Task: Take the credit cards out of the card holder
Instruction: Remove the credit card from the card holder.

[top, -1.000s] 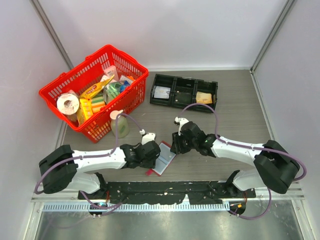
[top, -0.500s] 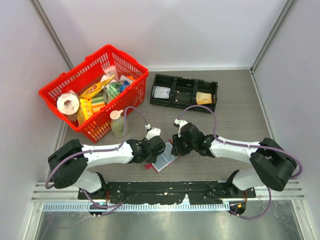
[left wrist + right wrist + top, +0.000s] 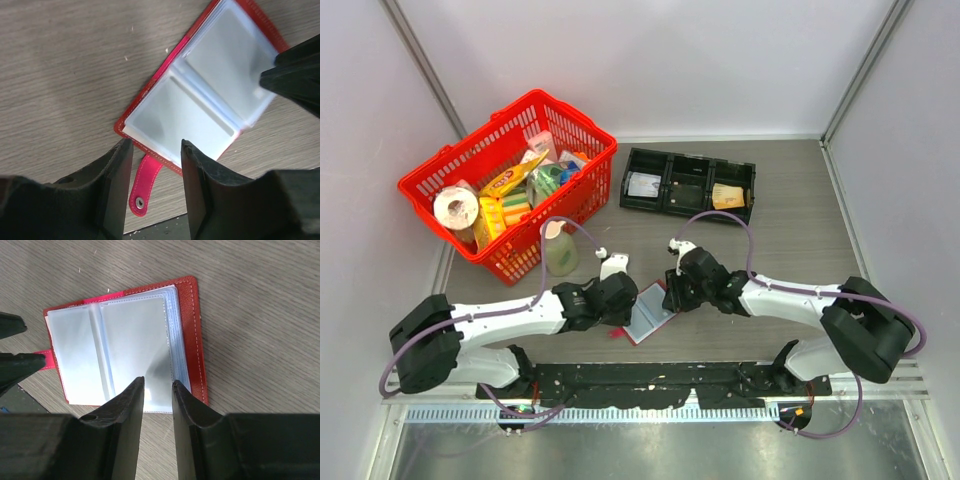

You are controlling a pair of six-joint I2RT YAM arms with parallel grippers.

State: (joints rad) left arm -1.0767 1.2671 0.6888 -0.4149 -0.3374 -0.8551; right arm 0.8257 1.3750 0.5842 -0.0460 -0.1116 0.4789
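The card holder (image 3: 647,312) lies on the bench (image 3: 800,250) between the left pincer (image 3: 626,306) and the right pincer (image 3: 671,292); tray (image 3: 688,158) behind, basket (image 3: 575,118) far left, bottle (image 3: 560,252) before the basket.

A grey-brown wood-grain surface (image 3: 790,250) fills the middle. A pale lilac-white back wall (image 3: 650,60) closes it at 12 o'clock, with matching side walls at 9 (image 3: 360,200) and 3 (image 3: 910,120). Slim grey metal posts (image 3: 425,70) stand at 11 and 1 (slanting outward in the view). Light is soft and even.

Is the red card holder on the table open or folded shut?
Open. The card holder lies spread flat on the table, clear sleeve pages facing up, its snap tab unfastened.
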